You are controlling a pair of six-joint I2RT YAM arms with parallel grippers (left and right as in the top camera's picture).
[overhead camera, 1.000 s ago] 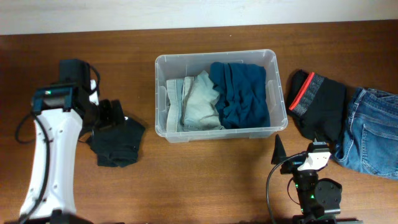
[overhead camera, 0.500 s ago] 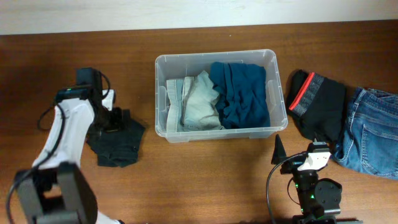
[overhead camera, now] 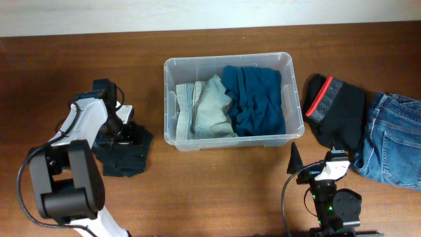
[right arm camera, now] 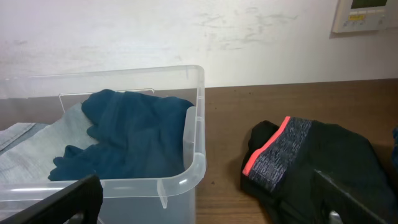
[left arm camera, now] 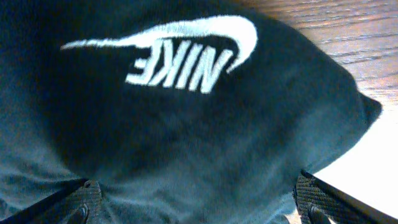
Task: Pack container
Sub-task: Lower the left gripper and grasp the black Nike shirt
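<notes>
Overhead: the clear container [overhead camera: 170, 99] sits at the middle of the worktop [overhead camera: 197, 191], its long axis left to right, partly filled with clothes [overhead camera: 253, 99]. The left jaws rest on a black garment [overhead camera: 122, 157], with the container near on their right. Left wrist: jaws wide, garment between them. Right wrist: jaws wide and empty, container ahead-left.

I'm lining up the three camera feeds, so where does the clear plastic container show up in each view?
Overhead: the container sits at the centre of the picture, with clothes inside.
Left wrist: not in it; only a black Nike garment and the table show.
Right wrist: the container fills the left half, one corner nearest the camera.
Shared landmark: the dark blue garment inside it, seen overhead and from the right wrist.
</notes>
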